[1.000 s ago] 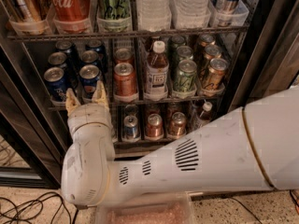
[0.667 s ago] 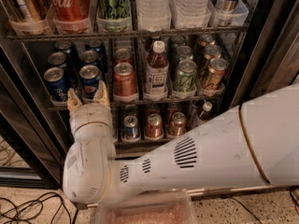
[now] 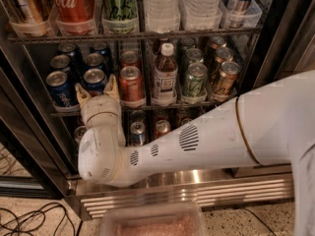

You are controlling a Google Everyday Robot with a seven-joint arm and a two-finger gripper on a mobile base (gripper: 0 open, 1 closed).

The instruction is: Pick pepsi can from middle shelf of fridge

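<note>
The fridge [image 3: 197,191] stands open in front of me. On its middle shelf [image 3: 174,104] the left rows are blue pepsi cans; the front ones are at the far left [image 3: 59,87] and beside it [image 3: 94,79]. My gripper [image 3: 97,89] is at the shelf's front edge, open, with its tan fingertips [image 3: 113,85] spread to either side of the second front pepsi can. The fingers reach about halfway up the can, and I cannot tell whether they touch it. My white arm rises from the lower right and hides the can's lower half.
Right of the pepsi cans stand an orange-red can [image 3: 131,84], a white-capped bottle [image 3: 165,75] and green-labelled cans [image 3: 195,81]. The upper rack holds a Coca-Cola can [image 3: 74,4] and stacked clear cups. More cans [image 3: 138,132] sit below. A plastic bin [image 3: 152,222] and cables [image 3: 29,218] lie on the floor.
The gripper has edged right toward the shelf, so its fingertips now flank the second front pepsi can. The cans have not moved.
</note>
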